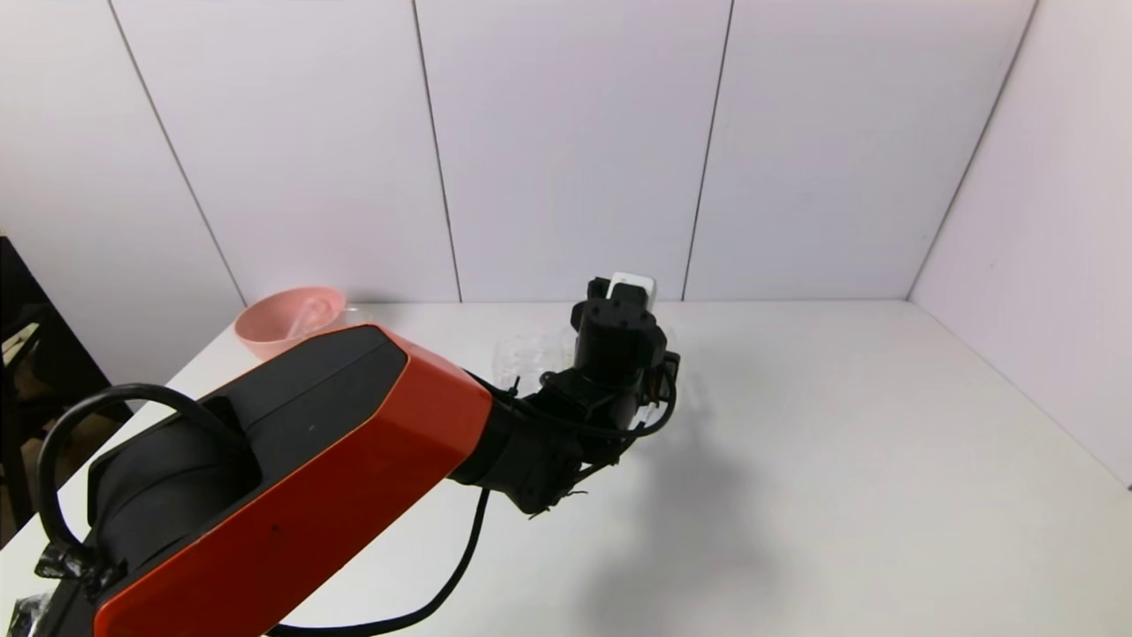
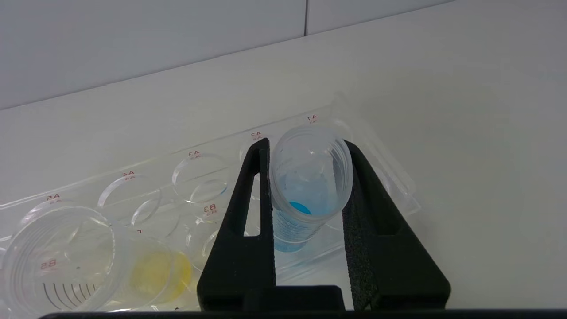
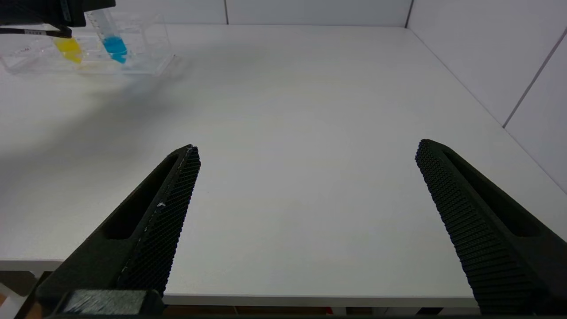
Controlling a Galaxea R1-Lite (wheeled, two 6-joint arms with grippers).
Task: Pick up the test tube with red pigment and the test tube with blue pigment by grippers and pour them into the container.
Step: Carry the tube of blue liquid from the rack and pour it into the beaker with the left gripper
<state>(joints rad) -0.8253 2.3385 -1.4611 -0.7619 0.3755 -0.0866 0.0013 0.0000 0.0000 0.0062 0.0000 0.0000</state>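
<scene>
My left gripper point(image 2: 305, 142) is shut on the test tube with blue pigment point(image 2: 310, 177), one black finger on each side just below its open rim. The tube's lower end with the blue liquid point(image 3: 114, 44) stands in the clear tube rack point(image 2: 390, 177), leaning slightly. In the head view the left arm's wrist point(image 1: 619, 345) hides the gripper and the tube. My right gripper point(image 3: 308, 146) hangs open and empty over the table's near edge, far from the rack. The test tube with red pigment and the container are out of view.
A tube with yellow liquid point(image 3: 68, 48) stands in the same rack, beside the blue one. A pink bowl point(image 1: 290, 320) sits at the table's back left corner. White walls close the table at the back and on the right.
</scene>
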